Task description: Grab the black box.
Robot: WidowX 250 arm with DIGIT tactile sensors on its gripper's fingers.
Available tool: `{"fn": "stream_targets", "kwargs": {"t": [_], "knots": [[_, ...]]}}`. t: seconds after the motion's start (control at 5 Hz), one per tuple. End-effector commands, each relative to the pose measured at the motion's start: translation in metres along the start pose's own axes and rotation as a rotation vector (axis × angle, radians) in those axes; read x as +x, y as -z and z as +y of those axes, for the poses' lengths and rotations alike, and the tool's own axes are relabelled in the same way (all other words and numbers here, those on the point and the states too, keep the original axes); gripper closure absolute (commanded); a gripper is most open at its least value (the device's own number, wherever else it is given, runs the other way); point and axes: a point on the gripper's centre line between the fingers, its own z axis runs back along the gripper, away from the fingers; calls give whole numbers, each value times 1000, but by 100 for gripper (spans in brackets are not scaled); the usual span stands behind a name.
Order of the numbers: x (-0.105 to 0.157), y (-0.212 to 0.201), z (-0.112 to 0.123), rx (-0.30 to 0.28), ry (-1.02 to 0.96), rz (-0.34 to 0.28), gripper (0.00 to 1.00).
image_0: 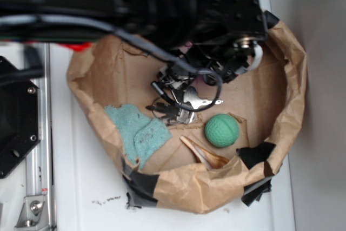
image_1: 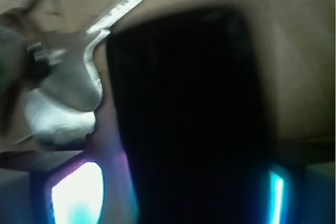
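The black box [image_1: 189, 103] fills the middle of the wrist view, a glossy dark slab lying on brown paper. My gripper [image_1: 191, 179] straddles it; the left finger [image_1: 113, 177] and the right finger [image_1: 273, 187] both press against its sides, so the gripper is shut on the box. In the exterior view the black arm and wrist [image_0: 227, 41] hang low over the middle of the paper bin. They hide both the fingers and the box there.
A bunch of metal keys [image_0: 181, 101] lies just left of the gripper and also shows in the wrist view [image_1: 68, 93]. A green ball [image_0: 221, 130], a teal cloth [image_0: 138, 131] and a brown shell-like piece [image_0: 203, 154] lie inside the brown paper bin [image_0: 294, 79]. A black hexagonal plate [image_0: 16, 117] lies outside at the left.
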Motion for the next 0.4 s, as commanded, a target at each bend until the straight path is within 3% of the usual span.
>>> {"fn": "stream_targets", "kwargs": {"t": [0.0, 0.2], "knots": [[12, -1, -5, 18, 50, -2, 100], [6, -30, -11, 106, 28, -30, 100]]}}
